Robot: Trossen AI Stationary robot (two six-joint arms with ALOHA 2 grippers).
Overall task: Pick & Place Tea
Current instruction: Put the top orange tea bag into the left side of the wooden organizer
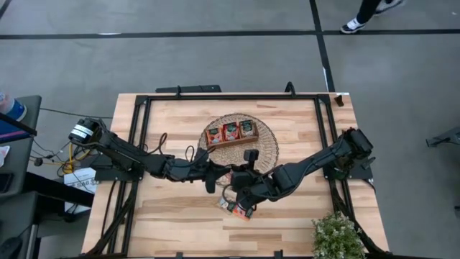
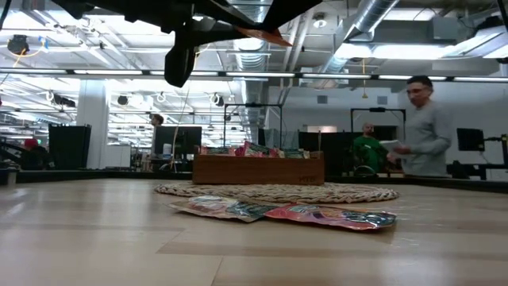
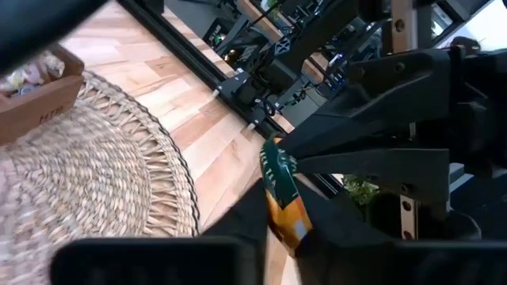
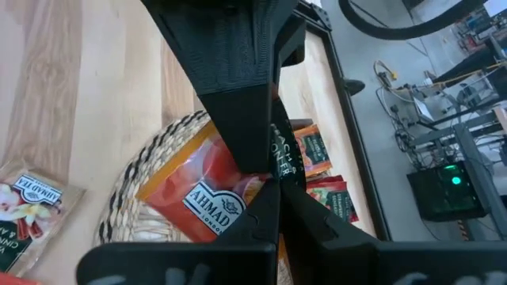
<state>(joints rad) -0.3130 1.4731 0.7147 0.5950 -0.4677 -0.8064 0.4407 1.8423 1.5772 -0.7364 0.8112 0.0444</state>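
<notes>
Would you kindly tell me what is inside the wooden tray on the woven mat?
The wooden tray on the woven mat holds red-orange tea sachets in the left and middle compartments and a cream and dark green one in the right. How many are stacked underneath is hidden.

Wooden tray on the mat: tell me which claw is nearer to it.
Left, narrowly. The left claw hangs just off the mat's near edge, below the wooden tray. The right claw sits slightly farther out, clamped on a tea sachet.

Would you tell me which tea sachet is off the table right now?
The orange sachet pinched between the two grippers; the other sachets lie flat on the table or sit in the wooden tray.
</notes>
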